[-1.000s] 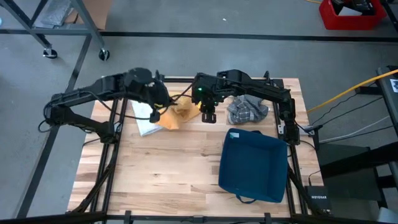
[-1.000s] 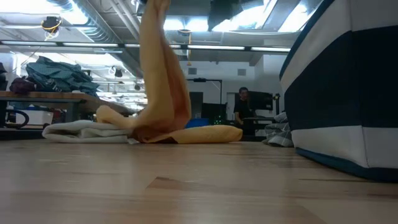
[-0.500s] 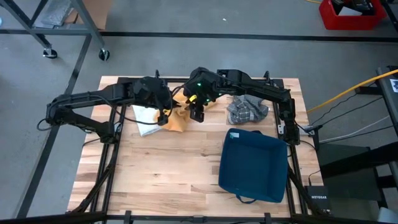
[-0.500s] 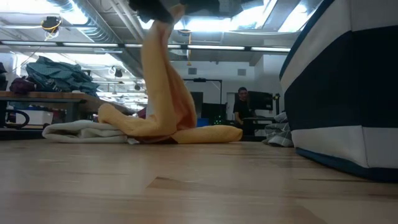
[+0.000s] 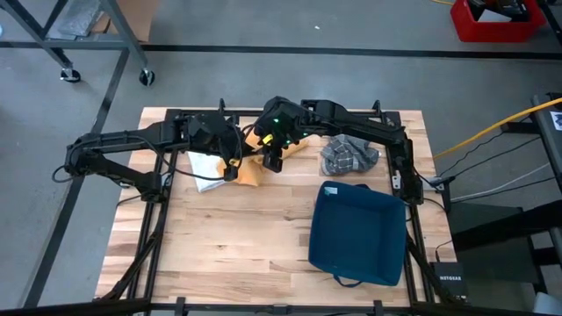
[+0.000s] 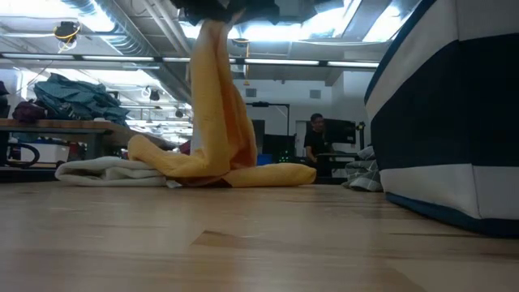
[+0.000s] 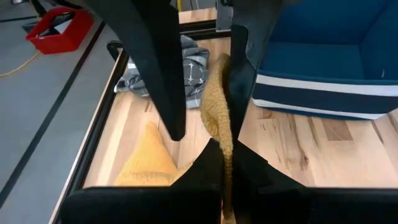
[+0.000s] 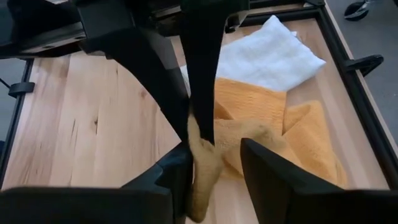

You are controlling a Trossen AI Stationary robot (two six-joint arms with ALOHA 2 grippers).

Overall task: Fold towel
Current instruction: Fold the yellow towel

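An orange towel (image 5: pixel 255 171) lies at the table's far middle, with one bunched part pulled up as a strip (image 6: pixel 212 97). Its lower part rests on the wood, and one end lies over a folded white towel (image 5: pixel 204 167). My left gripper (image 5: pixel 234 165) is shut on the top of the strip. My right gripper (image 5: pixel 271 161) is open and comes in from the right. Its fingers (image 8: pixel 261 168) stand on either side of the hanging strip (image 8: pixel 202 165). I cannot tell whether they touch it. My left gripper pinches the top of the towel's raised strip (image 7: pixel 219 127) between its two fingers, bunched cloth of several layers. The fingers slant down from the table's left. The strip hangs slack below them, and the towel's lower part (image 6: pixel 251 174) lies on the table.
A crumpled grey patterned cloth (image 5: pixel 349 156) lies at the far right. A dark blue bin (image 5: pixel 360 233) stands on the right near side. The near left half of the wooden tabletop (image 5: pixel 219 237) is bare. A person stands in the room far behind the table.
My right gripper has gone toward the table's left and tipped, so its fingers now stand around the raised strip. My left gripper has sunk a little with the towel's top, which stays lifted while the lower part stays on the table.
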